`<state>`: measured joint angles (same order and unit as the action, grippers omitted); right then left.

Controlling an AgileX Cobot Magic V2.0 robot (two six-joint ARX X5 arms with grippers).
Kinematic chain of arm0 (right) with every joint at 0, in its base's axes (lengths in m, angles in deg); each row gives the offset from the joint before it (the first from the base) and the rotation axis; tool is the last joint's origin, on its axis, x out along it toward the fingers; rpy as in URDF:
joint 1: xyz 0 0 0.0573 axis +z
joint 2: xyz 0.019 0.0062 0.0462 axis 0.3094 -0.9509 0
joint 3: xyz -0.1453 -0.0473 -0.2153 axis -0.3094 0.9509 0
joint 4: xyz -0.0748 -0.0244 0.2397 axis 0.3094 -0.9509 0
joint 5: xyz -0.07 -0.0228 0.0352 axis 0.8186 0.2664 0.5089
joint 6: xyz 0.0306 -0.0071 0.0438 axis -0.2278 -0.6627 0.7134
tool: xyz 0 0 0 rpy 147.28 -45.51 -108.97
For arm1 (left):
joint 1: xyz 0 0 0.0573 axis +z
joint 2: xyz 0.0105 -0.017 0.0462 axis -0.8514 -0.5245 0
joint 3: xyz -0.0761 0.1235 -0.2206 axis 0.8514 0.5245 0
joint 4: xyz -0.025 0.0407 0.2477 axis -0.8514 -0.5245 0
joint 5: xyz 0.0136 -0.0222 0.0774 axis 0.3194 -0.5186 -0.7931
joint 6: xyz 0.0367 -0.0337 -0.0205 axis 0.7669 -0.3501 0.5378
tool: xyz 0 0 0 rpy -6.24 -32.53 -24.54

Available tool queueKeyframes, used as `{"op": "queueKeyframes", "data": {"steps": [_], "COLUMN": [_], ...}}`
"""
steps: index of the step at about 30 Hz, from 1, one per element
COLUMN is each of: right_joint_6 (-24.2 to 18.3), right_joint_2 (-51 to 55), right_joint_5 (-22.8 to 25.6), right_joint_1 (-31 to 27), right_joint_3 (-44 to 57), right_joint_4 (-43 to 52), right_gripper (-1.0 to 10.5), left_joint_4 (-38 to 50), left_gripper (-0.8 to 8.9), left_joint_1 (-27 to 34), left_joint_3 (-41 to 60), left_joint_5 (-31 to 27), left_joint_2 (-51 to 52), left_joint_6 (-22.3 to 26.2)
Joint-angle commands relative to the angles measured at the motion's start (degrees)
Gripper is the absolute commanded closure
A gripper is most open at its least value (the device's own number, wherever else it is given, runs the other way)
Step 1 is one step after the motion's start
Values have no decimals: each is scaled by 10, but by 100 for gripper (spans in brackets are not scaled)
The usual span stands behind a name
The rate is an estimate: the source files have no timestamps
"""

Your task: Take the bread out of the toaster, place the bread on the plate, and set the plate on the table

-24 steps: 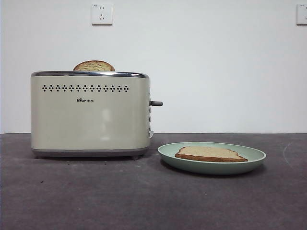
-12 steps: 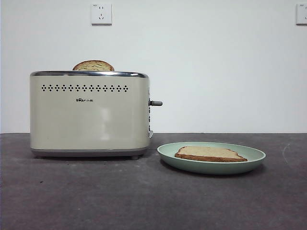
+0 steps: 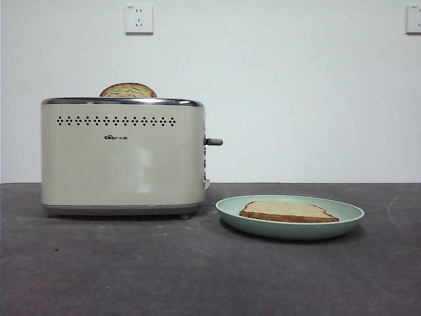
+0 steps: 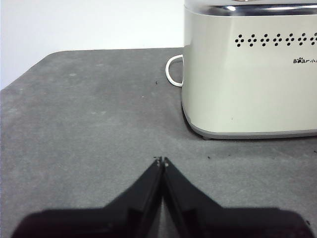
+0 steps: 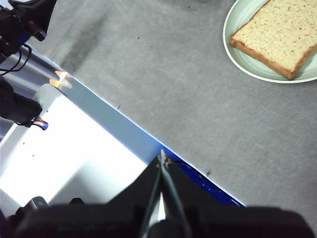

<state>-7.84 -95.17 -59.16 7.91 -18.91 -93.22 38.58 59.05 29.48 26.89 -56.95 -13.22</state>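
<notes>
The bread (image 3: 288, 211), a pale tan slice, lies flat on the mint-green plate (image 3: 289, 228), which rests on the dark table (image 3: 197, 276) to the right of the cream toaster (image 3: 123, 158). A darker, mottled slice (image 3: 128, 91) pokes out of the toaster's top. In the right wrist view the bread (image 5: 277, 37) and plate (image 5: 245, 60) lie far from my right gripper (image 5: 162, 158), which is shut and empty over the table's edge. My left gripper (image 4: 162, 161) is shut and empty, low over the table beside the toaster (image 4: 252, 74).
The toaster's grey lever (image 3: 214, 141) sticks out toward the plate. A white cord (image 4: 171, 74) loops behind the toaster. Beyond the table's edge sit a white base (image 5: 74, 148) and black equipment (image 5: 20, 25). Wall sockets (image 3: 139, 18) hang behind.
</notes>
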Motion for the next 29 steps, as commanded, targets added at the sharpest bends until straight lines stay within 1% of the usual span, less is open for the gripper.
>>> {"op": "queueKeyframes", "data": {"steps": [1, 3, 4, 8, 11, 13, 15, 20, 22, 24, 29], "right_joint_6": [-52, -59, -59, -51, -55, -67, -68, -68, -68, -68, -63], "right_joint_2": [5, 20, 27, 69, 107, 134, 165, 239, 264, 289, 331], "right_joint_5": [24, 60, 67, 56, 62, 62, 62, 62, 69, 95, 125], "right_joint_1": [-6, -22, -31, -80, -120, -144, -166, -192, -194, -195, -195], "right_joint_3": [2, 3, 3, 23, 64, 107, 163, 307, 354, 397, 468], "right_joint_4": [24, 66, 92, 203, 269, 325, 395, 539, 569, 586, 593], "right_gripper": [946, 946, 946, 946, 946, 946, 946, 946, 946, 946, 946], "left_joint_4": [4, 4, 5, 5, 5, 5, 5, 5, 5, 5, 5], "left_gripper": [817, 817, 817, 817, 817, 817, 817, 817, 817, 817, 817], "left_joint_1": [2, 2, 2, 2, 2, 2, 2, 2, 2, 2, 2], "left_joint_3": [8, 8, 8, 8, 8, 8, 8, 8, 8, 8, 8], "left_joint_5": [-2, -2, -2, -2, -2, -2, -2, -2, -2, -2, -2], "left_joint_2": [2, 2, 2, 2, 2, 2, 2, 2, 2, 2, 2], "left_joint_6": [-4, -4, -4, -4, -4, -4, -4, -4, -4, -4, -4]}}
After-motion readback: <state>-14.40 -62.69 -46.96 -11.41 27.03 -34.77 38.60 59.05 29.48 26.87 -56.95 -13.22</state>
